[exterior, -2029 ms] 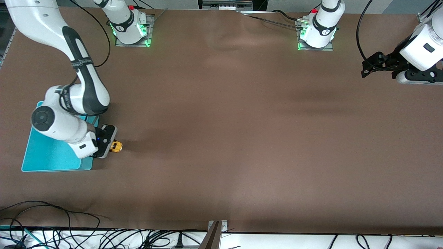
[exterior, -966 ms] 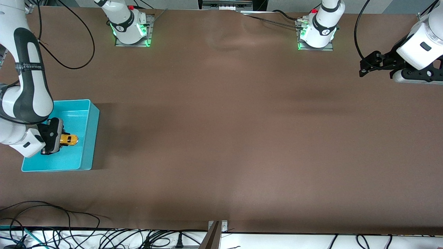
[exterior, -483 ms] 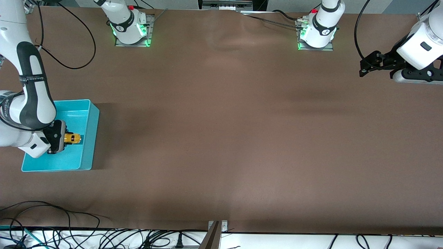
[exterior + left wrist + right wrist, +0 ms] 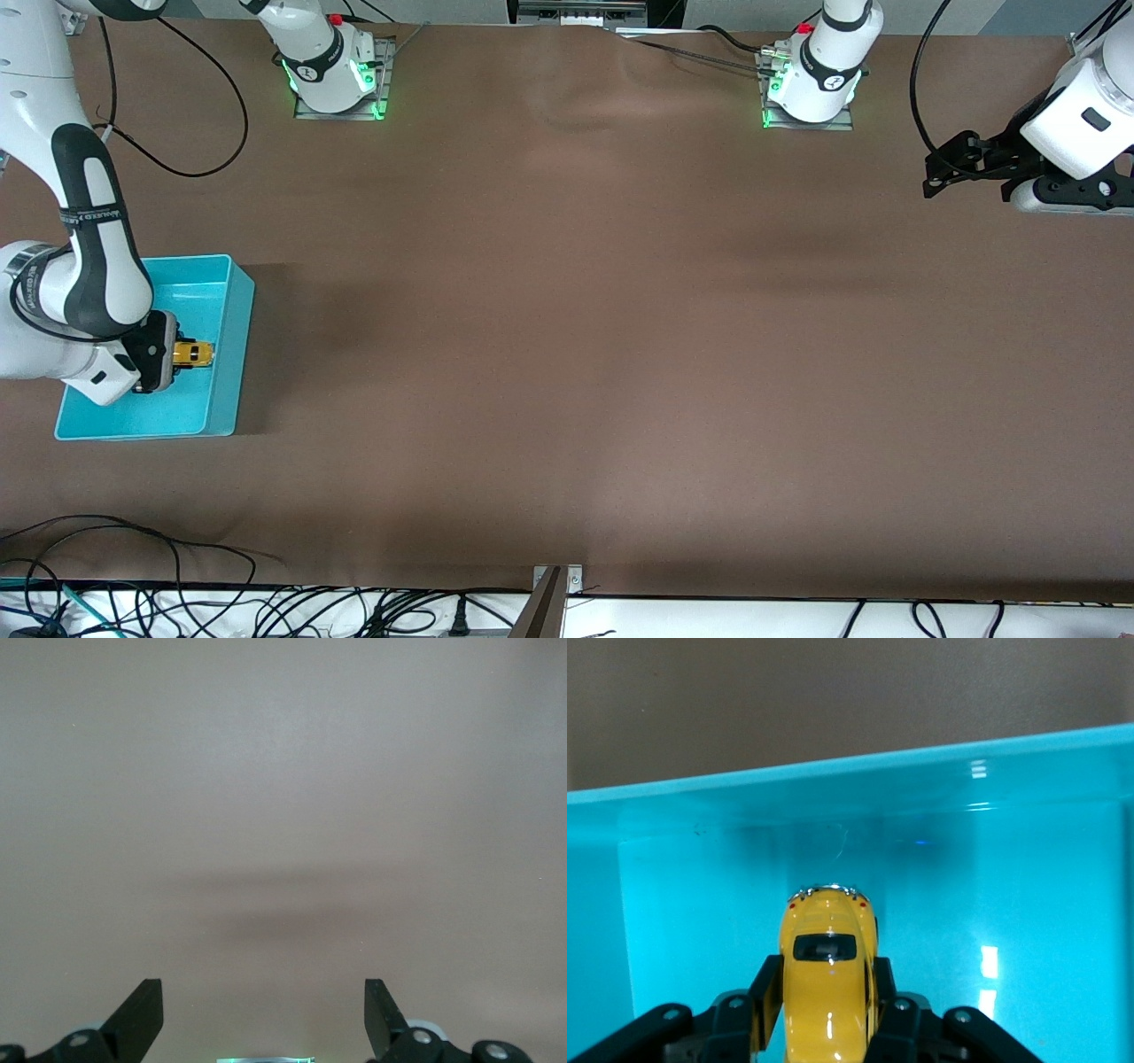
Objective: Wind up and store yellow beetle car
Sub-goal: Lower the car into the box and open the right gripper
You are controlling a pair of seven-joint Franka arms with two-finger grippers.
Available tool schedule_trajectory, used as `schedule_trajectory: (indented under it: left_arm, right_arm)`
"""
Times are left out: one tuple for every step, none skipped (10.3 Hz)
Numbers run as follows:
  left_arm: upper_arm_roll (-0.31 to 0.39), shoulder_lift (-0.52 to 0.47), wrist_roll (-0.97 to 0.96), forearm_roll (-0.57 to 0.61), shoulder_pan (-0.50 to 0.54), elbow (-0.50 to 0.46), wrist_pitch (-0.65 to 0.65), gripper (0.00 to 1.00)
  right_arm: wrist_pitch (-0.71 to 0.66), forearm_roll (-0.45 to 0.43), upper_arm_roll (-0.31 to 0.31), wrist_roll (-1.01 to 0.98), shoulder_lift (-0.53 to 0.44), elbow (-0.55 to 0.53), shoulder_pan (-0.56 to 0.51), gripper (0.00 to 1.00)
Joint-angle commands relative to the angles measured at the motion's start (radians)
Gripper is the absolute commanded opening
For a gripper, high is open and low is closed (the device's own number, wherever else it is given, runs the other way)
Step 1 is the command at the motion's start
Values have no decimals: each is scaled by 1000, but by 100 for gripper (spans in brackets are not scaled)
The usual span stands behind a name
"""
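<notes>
The yellow beetle car (image 4: 194,354) (image 4: 827,966) is a tiny rounded toy with dark windows. My right gripper (image 4: 180,355) (image 4: 824,988) is shut on its sides and holds it inside the turquoise bin (image 4: 232,301) (image 4: 939,815), close to the bin's wall on the side toward the left arm. Whether the car rests on the bin floor or hangs just above it I cannot tell. My left gripper (image 4: 933,174) (image 4: 264,1014) hangs open and empty over bare table at the left arm's end, waiting.
The brown table (image 4: 576,354) stretches wide between the two arms. Both arm bases (image 4: 332,75) stand at the table's edge farthest from the front camera. Cables (image 4: 133,567) lie along the edge nearest that camera.
The right gripper carried the car from the table beside the bin to over and into the bin, then shifted it slightly toward the left arm's end. The left arm barely moved.
</notes>
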Motion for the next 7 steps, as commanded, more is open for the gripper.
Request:
schedule_trajectory:
  left_arm:
    - [-3, 13, -4, -7, -4, 40, -16, 100]
    - [-3, 13, -2, -7, -4, 40, -16, 100]
    - [-1, 13, -2, -7, -4, 40, -16, 100]
    - [-1, 13, -2, -7, -4, 40, -16, 100]
    - [-1, 13, -2, -7, -4, 40, -16, 100]
    - [-1, 13, -2, -7, -4, 40, -16, 100]
    - [-1, 13, -2, -7, -4, 40, -16, 100]
  right_arm:
    - [17, 3, 11, -22, 15, 3, -16, 0]
    - [17, 3, 11, -22, 18, 3, -16, 0]
    - [23, 3, 11, -22, 28, 3, -16, 32]
    - [27, 5, 11, -42, 31, 3, -16, 39]
    - [27, 5, 11, -47, 31, 3, -16, 47]
    - [27, 5, 11, -47, 31, 3, -16, 56]
    - [24, 5, 11, -49, 29, 3, -17, 80]
